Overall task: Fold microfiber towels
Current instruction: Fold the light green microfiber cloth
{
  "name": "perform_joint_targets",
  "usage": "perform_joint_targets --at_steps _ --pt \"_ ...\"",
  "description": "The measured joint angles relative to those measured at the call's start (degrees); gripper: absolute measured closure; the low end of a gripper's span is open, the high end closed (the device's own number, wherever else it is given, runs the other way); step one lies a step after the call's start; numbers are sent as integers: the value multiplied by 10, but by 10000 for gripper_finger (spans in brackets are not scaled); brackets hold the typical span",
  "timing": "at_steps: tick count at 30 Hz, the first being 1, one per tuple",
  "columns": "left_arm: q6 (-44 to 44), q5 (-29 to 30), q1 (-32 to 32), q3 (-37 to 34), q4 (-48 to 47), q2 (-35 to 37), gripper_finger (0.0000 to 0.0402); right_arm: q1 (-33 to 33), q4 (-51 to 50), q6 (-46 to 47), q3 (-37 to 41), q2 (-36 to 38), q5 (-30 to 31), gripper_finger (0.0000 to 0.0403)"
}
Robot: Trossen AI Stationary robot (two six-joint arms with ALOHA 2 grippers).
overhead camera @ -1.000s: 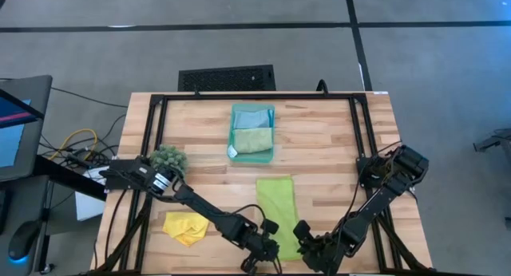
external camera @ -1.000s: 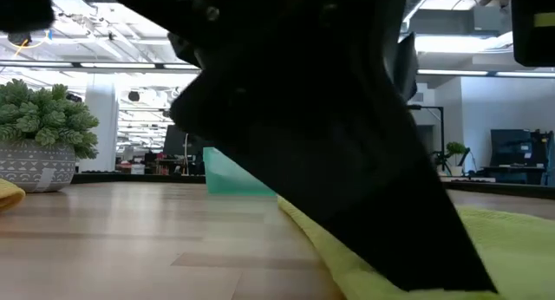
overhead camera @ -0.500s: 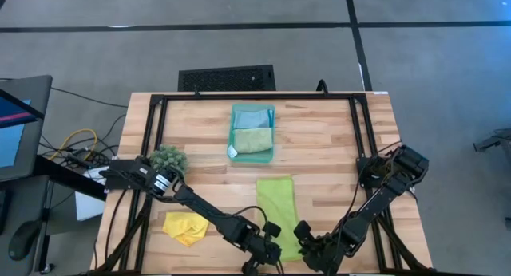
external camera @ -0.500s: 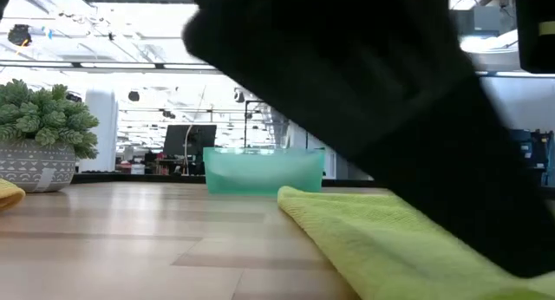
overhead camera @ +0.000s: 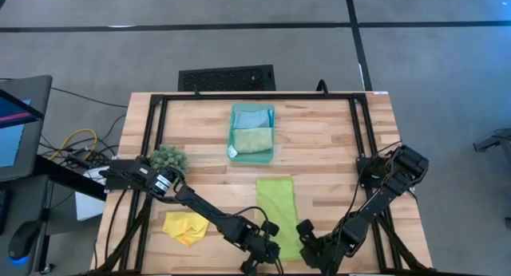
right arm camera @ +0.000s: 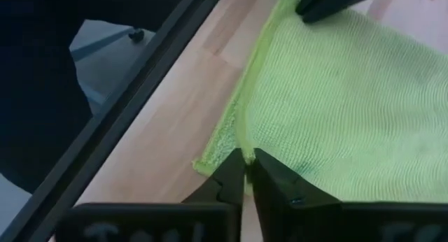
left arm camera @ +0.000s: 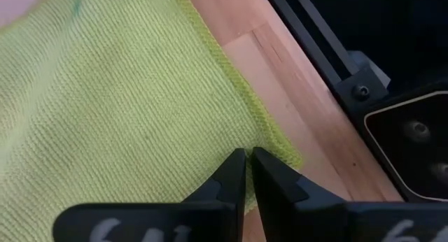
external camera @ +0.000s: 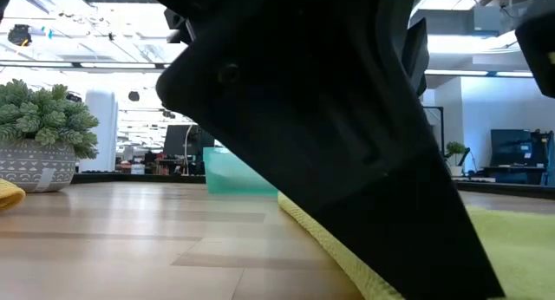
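Lime green towel [overhead camera: 276,206]: lies flat on the counter [overhead camera: 319,140] in a long strip, just in front of the teal tray [overhead camera: 271,134]; its near end reaches the counter's front edge, where both grippers meet it.
Left gripper [left arm camera: 244,173]: at one near corner of the lime green towel, jaws nearly together with a thin slit between them, tips at the cloth's hem; whether they pinch the cloth I cannot tell.
Right gripper [right arm camera: 247,173]: at the other near corner of the lime green towel, jaws almost shut, a thin fold of the hem between the tips.
Yellow towel [overhead camera: 184,226]: crumpled on the counter, well to the left of the lime green towel and in front of the potted plant [overhead camera: 168,159].
Light blue towel [overhead camera: 252,116]: folded in the far half of the teal tray.
Pale green towel [overhead camera: 253,139]: folded in the near half of the teal tray, touching the light blue towel.
Potted plant: near the counter's left edge, left of the teal tray.
Black frame [overhead camera: 255,97]: runs along the counter's edges.
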State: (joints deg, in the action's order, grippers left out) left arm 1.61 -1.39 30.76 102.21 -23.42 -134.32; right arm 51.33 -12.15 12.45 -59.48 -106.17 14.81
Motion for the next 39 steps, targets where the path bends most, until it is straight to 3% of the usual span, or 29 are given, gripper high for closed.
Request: perform_joint_targets --at_steps 6,12,17,24,31,36,39 --pt "1 0 0 0 1 0 379 0 -25 40 0 0 -10 301" --pt "1 0 0 0 19 0 379 -2 -56 59 -4 13 -79 273" --pt "-1 0 0 20 24 1 379 3 -34 58 -15 47 -70 293" --pt "-4 0 1 36 8 1 379 -10 -2 12 -12 24 -73 345" --pt "14 1 2 36 -39 1 379 -35 0 -3 -12 -25 -138 390" --pt "16 -24 2 36 -42 1 379 -37 -2 -7 -12 -25 -153 396" --pt "11 -25 3 36 -30 1 379 -28 2 -47 -12 -3 -119 388"
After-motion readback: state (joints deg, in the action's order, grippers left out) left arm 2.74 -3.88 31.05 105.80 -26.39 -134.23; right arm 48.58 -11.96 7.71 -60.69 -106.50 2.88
